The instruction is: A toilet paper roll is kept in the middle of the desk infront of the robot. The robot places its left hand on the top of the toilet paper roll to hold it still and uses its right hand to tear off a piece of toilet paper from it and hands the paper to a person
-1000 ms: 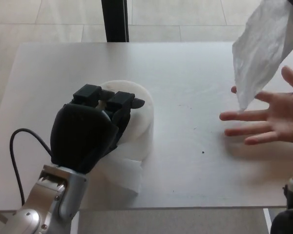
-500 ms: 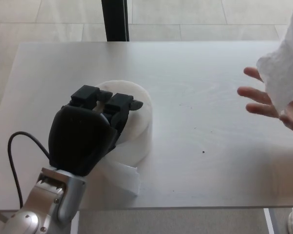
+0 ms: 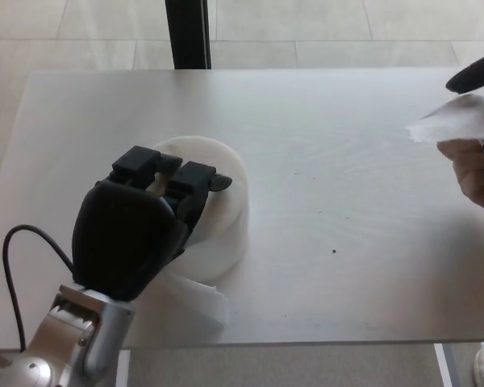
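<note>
The roll (image 3: pixel 214 205) stands left of the desk's (image 3: pixel 323 145) middle, and the left hand (image 3: pixel 141 226) lies on top of it, palm down, its 2 thick fingers (image 3: pixel 189 181) bent over the roll's crown and touching it. The hand presses on the roll rather than gripping round it; the fingers are curled, not spread. A loose tail of paper hangs from the roll's near side onto the desk, just below the wrist.

At the far right edge, a torn sheet (image 3: pixel 460 125) is held up above the desk, well apart from the roll. A dark tip of the right hand (image 3: pixel 476 76) shows just above the sheet; too little of it is visible to tell how its fingers stand or whether it has hold of the sheet. A person's hand (image 3: pixel 476 169) sits right under the sheet, touching its lower edge.

Compared with 0.5 s ago, the person's hand has drawn back toward the right edge, its outstretched fingers no longer reaching over the desk, and the sheet now lies flatter. The left hand stays on the roll.
</note>
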